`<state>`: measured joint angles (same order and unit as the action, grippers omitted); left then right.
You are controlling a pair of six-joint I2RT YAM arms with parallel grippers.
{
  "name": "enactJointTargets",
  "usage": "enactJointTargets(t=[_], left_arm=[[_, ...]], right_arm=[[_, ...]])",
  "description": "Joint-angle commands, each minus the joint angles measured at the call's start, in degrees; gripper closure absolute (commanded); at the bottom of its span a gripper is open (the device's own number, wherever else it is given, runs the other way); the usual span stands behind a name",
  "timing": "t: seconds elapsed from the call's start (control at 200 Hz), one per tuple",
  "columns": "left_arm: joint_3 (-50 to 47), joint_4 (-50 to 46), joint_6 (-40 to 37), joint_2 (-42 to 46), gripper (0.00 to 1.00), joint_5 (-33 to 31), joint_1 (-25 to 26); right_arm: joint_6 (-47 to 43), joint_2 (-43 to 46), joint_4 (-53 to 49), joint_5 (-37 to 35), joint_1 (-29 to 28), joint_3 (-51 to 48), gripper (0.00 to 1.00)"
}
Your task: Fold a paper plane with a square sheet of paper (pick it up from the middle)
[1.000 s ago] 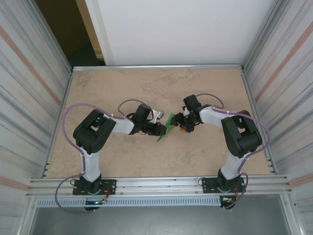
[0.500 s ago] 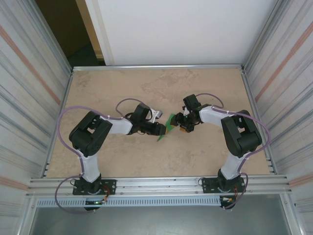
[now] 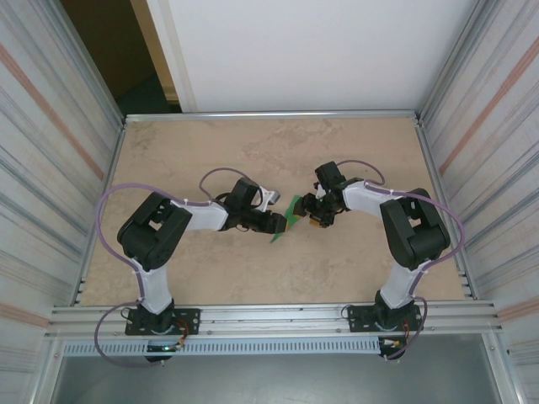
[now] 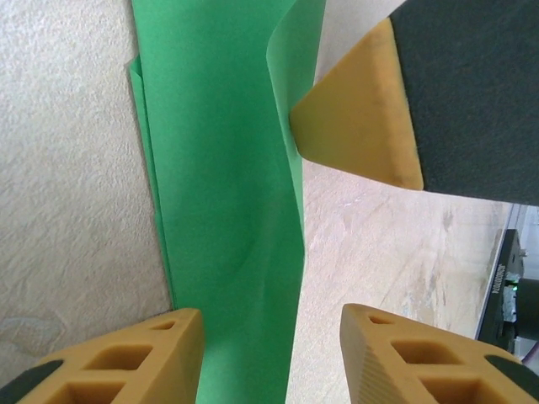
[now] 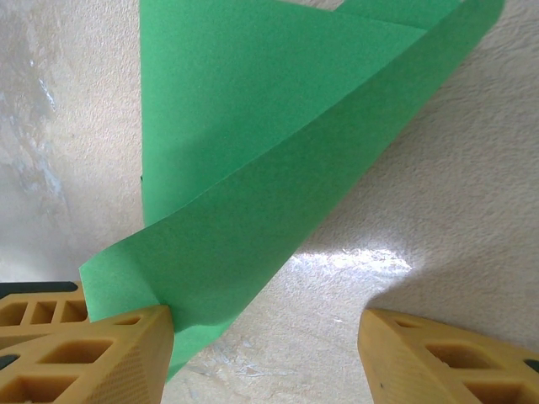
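Green, thin and unmarked, the sheet of paper (image 4: 227, 168) lies near the middle of a beige, stone-patterned desk (image 3: 210, 151), between two robot arms that reach in from either side. On the left, the left end effector (image 4: 269, 337) is low over the desk with its yellow fingers spread apart. The near end of the paper runs between them and passes under the edge of one finger, but nothing is pinched. The paper is no longer a flat square. It has been folded into a long, narrow, layered strip that lies mostly flat on the desk. One flap (image 5: 278, 194) curls up off the layers beneath it and has not been creased down. On the right, the right end effector (image 5: 265, 337) is also spread wide. One of its fingertips (image 4: 362, 118) touches the edge of the lifted flap, and the other stands well clear over bare desk. The task looks to be somewhere in the middle. The early folds seem done, since the sheet is narrowed and doubled over. The standing flap likely needs pressing flat, and the wing folds and centre crease of a finished dart cannot be made out.
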<state>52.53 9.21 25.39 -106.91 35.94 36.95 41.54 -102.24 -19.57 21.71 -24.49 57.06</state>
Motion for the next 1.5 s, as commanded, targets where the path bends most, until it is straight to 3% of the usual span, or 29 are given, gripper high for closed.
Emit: enactJointTargets(t=[0.0, 0.561, 1.493], left_arm=[[1.14, -6.33, -3.30, -0.68, 0.53, -2.87, 0.37], [0.64, -9.31, -5.01, -4.11, 0.78, -6.18, 0.24], [0.90, -10.83, -2.70, -6.95, 0.85, -7.55, -0.21]], right_arm=[[0.03, -6.61, 5.48, -2.08, -2.25, -1.32, 0.39], [0.42, -8.92, 4.19, -2.10, -2.67, 0.30, 0.39], [1.06, -16.06, -1.44, -8.24, -3.63, 4.47, 0.42]])
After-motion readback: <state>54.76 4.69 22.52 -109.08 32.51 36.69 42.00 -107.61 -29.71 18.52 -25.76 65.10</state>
